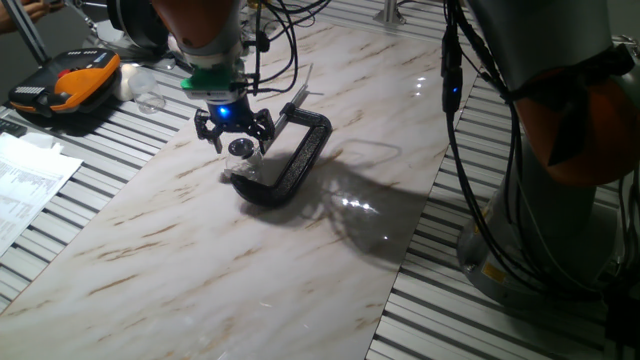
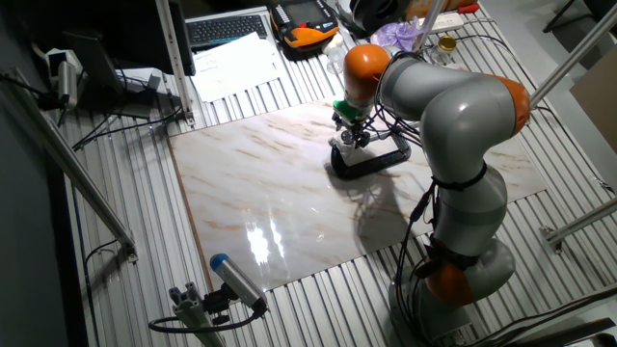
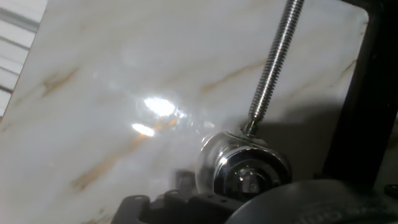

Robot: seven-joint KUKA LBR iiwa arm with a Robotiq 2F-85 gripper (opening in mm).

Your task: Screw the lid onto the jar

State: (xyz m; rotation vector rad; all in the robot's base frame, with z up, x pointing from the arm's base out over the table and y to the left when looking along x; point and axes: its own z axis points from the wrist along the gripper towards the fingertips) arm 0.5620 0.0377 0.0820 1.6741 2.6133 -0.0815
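The silvery lid [image 1: 241,148] sits on top of the small clear jar [image 1: 244,168], which stands in the mouth of a black C-clamp [image 1: 295,160]. My gripper [image 1: 238,140] hangs straight over them with its fingers spread wider than the lid, one on each side, and I see no contact. Looking down from the hand, the shiny lid [image 3: 249,177] shows low in the frame with the jar's clear wall [image 3: 208,158] around it, and the clamp's steel screw rod [image 3: 273,62] ends against the jar. In the other fixed view the gripper [image 2: 352,135] partly covers both.
The clamp [image 2: 374,160] lies on a marble-patterned board [image 1: 200,260]. An orange and black case [image 1: 65,85] and papers [image 1: 25,180] lie at the left on the slatted table. The arm's base [image 1: 560,150] and cables stand at the right.
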